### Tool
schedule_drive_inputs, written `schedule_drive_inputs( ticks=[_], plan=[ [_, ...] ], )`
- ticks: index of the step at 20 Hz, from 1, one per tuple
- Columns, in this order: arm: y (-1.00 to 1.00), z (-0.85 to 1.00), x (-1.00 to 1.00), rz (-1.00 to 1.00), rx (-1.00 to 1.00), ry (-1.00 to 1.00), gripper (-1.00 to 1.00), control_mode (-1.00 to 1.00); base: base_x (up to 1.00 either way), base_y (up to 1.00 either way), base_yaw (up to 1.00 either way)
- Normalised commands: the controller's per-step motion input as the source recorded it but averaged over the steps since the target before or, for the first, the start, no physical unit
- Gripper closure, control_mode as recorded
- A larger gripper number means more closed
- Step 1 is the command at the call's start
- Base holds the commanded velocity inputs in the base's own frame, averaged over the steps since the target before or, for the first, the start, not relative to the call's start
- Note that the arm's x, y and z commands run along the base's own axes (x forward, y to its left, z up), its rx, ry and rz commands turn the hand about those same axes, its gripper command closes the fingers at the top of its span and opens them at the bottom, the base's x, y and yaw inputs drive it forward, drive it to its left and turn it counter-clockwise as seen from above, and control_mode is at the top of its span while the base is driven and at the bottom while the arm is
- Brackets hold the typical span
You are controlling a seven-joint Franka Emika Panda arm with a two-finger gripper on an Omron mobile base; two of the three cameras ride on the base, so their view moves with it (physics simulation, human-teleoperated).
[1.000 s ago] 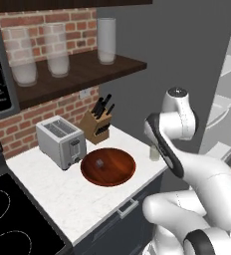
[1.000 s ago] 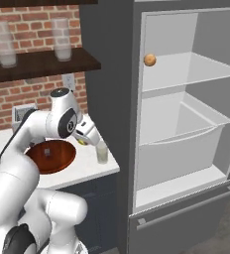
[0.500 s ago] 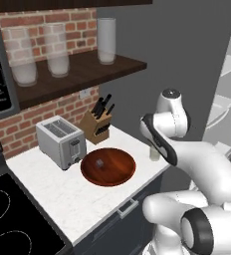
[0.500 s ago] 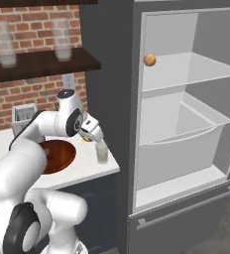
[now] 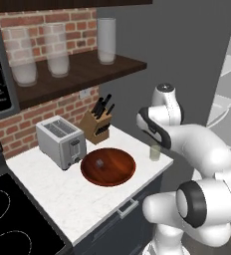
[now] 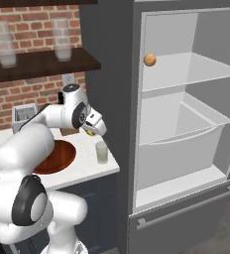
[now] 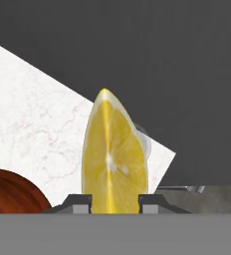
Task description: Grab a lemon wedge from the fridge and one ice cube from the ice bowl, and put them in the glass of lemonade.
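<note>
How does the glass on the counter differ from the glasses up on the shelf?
The lemonade glass is short and clear, with pale yellow-green liquid; the shelf glasses are taller and frosted white. The lemonade glass stands alone at the counter edge; the shelf glasses stand in a row. All are upright.

Even, soft rendered light; faint shadows, no glare; all views sharp.

Arm bent forward, tool (image 7: 115, 203) pointed down, clamped on lemon wedge (image 7: 115, 154).
</note>
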Motion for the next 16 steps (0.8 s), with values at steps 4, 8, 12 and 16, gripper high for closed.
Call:
schedule_drive_inputs(
  ticks=[4, 8, 12, 16],
  plan=[
    [-0.07, -0.09, -0.02, 0.0, 0.0, 0.0, 1.0, -1.0, 0.0, 0.0, 0.0],
    [-0.02, -0.17, 0.0, 0.0, 0.0, -0.06, 1.0, -1.0, 0.0, 0.0, 0.0],
    [0.0, -0.23, 0.13, 0.0, 0.0, 0.0, 1.0, -1.0, 0.0, 0.0, 0.0],
    [-0.1, -0.7, 0.15, 0.0, 0.03, 0.0, 1.0, -1.0, 0.0, 0.0, 0.0]
  ],
)
